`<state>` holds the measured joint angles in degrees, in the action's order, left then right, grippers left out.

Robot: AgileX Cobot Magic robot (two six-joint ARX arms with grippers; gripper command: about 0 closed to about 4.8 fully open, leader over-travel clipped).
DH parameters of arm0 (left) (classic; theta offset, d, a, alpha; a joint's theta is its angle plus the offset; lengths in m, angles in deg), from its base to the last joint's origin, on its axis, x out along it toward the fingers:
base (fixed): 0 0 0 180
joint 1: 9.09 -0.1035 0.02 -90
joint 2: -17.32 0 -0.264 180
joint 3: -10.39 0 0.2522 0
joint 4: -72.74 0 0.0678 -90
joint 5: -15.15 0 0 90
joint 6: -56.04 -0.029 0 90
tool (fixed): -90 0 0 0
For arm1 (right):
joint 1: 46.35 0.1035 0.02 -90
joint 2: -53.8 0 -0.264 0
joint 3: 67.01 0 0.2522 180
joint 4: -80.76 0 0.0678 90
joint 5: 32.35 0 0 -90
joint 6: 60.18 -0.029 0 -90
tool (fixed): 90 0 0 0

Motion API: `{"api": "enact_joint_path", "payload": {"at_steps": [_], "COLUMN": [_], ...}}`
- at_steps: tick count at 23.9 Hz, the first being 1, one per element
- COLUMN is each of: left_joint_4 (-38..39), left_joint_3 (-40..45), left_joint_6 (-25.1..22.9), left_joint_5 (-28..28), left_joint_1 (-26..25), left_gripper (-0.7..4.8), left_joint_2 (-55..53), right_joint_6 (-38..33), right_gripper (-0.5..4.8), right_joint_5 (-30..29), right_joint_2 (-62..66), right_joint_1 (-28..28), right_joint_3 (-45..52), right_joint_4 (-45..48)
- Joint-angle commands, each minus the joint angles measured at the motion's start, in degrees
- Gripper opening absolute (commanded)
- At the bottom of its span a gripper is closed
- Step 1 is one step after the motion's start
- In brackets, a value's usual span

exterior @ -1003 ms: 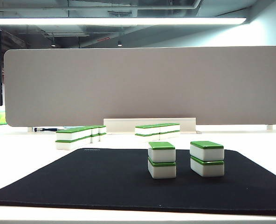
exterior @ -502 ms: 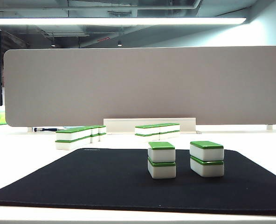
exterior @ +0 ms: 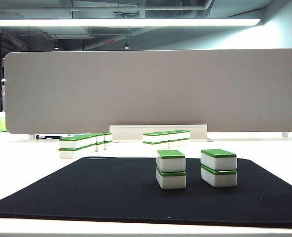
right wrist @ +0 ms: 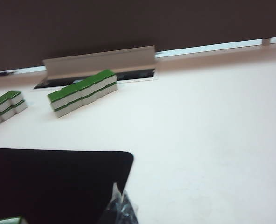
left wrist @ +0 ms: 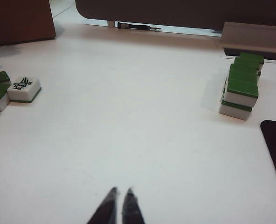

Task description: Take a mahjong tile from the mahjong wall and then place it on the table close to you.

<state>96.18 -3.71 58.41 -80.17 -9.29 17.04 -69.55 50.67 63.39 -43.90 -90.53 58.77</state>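
the left gripper (left wrist: 119,192) hangs low over bare white table (left wrist: 128,121), its two dark tips pressed together and holding nothing. the right gripper (right wrist: 120,198) sits at the rounded corner of the black mat (right wrist: 54,182), its tips also together and empty. in the exterior view no arm shows. there the mahjong wall (exterior: 84,143) lies left of centre beyond the mat, a shorter row (exterior: 166,137) sits mid-frame, and two two-high stacks (exterior: 171,169) stand on the mat, right of centre.

Your exterior cam sits low at the table (exterior: 32,168) edge, facing 12 o'clock. Both wrist cams look down-forward from nearby, sharing the black mat (right wrist: 54,182) and tile rows.
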Motion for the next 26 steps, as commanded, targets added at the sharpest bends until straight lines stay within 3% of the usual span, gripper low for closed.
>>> {"api": "enact_joint_path", "payload": {"at_steps": [1,13,21,26], "left_joint_4": [0.55,0.55,0.55,0.55], "left_joint_3": [-0.04,-0.04,-0.04,-0.04], "left_joint_6": [-0.22,-0.22,-0.22,-0.22], "left_joint_5": [0.42,0.42,0.42,0.42], "left_joint_1": [0.09,0.09,0.09,0.09], "left_gripper": [0.19,0.19,0.18,0.18], "left_joint_2": [-0.02,-0.02,-0.02,-0.02], "right_joint_6": [0.00,0.15,2.38,2.40], "right_gripper": [-0.01,-0.01,-0.01,-0.01], "right_joint_5": [1.14,3.37,5.31,5.99], "right_joint_2": [-2.21,-7.69,-9.75,-9.75], "right_joint_1": [0.00,0.02,0.02,0.04], "right_joint_3": [2.89,9.27,9.44,9.44], "right_joint_4": [4.22,5.49,-2.29,-2.27]}}
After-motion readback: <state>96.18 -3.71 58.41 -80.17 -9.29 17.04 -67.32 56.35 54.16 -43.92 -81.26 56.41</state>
